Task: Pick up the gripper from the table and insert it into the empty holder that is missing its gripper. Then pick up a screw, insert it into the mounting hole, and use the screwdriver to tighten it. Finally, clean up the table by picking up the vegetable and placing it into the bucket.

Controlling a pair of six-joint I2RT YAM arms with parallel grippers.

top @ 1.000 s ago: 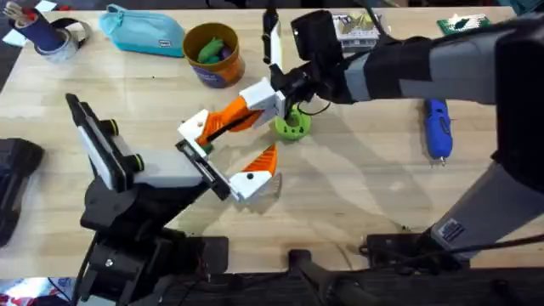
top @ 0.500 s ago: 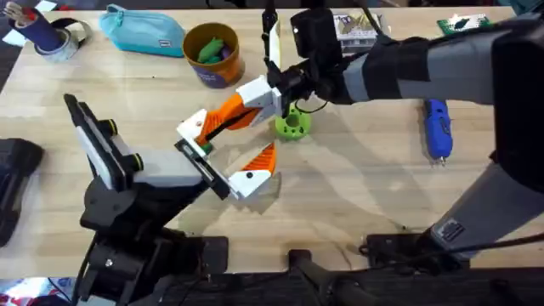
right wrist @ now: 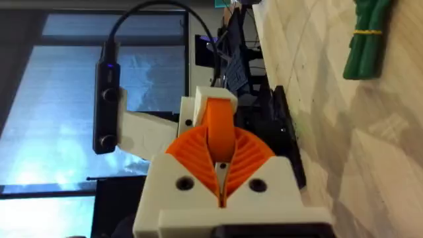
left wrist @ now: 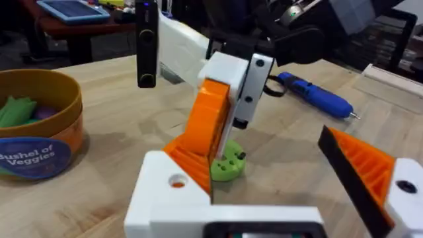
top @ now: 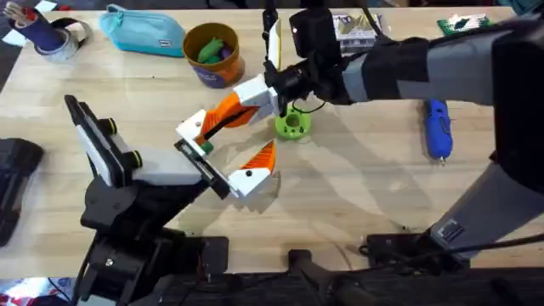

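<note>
The gripper (top: 228, 110), a ribbed orange wedge on a white base, is held slanted over the table's middle by my right gripper (top: 272, 89), which is shut on its orange part. In the right wrist view the ribbed pads (right wrist: 192, 155) clamp the gripper (right wrist: 221, 129). Its white base touches the white holder (top: 192, 129) on my left gripper (top: 231, 143), which stands open with a ribbed orange finger (top: 260, 163) opposite. From the left wrist, the gripper (left wrist: 208, 122) stands on the holder (left wrist: 168, 192). The blue screwdriver (top: 438, 127) lies at the right. The yellow bucket (top: 212, 53) stands at the back. A green vegetable (top: 460, 23) lies near the middle, mostly hidden under my left gripper.
A green round block (top: 291, 126) sits to the right of the held part. A teal pouch (top: 144, 31) and a dark cup with pens (top: 38, 34) stand at the back left. A small box (top: 357, 30) is at the back. The bucket holds green and purple items.
My right gripper has shifted slightly toward the back with the orange gripper, whose lower end stays at the holder. The left arm has not moved.
</note>
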